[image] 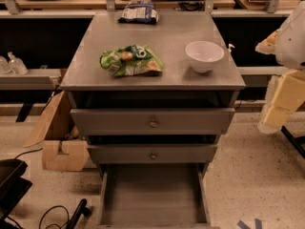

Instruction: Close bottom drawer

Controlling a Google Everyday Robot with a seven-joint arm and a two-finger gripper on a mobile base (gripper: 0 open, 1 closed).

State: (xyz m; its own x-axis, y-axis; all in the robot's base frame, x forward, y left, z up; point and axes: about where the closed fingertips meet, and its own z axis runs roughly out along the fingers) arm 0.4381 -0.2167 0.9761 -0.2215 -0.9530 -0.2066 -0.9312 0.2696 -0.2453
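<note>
Now | bottom drawer point(152, 194) pulled out; end effector point(280, 109) at right edge, grip state unclear | green bag point(131, 61) lettering unreadable

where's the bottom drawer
Bottom centre of the camera view: the bottom drawer is pulled out below the middle drawer. The gripper hangs at the right edge, apart from it.

No text is coming through clearly enough to read. The green snack bag point(131, 60) on the cabinet top point(176, 35) is showing a white logo mark near its middle, but its letters are blurring together. The dark blue bag point(138, 12) at the back edge is carrying pale print, equally unreadable. Blue tape marks point(249, 223) on the floor point(252, 175) are forming strokes, not a letter that can be told. The gripper point(279, 109) is hanging at the right edge, beside the cabinet, with any marking on it unreadable.
</note>
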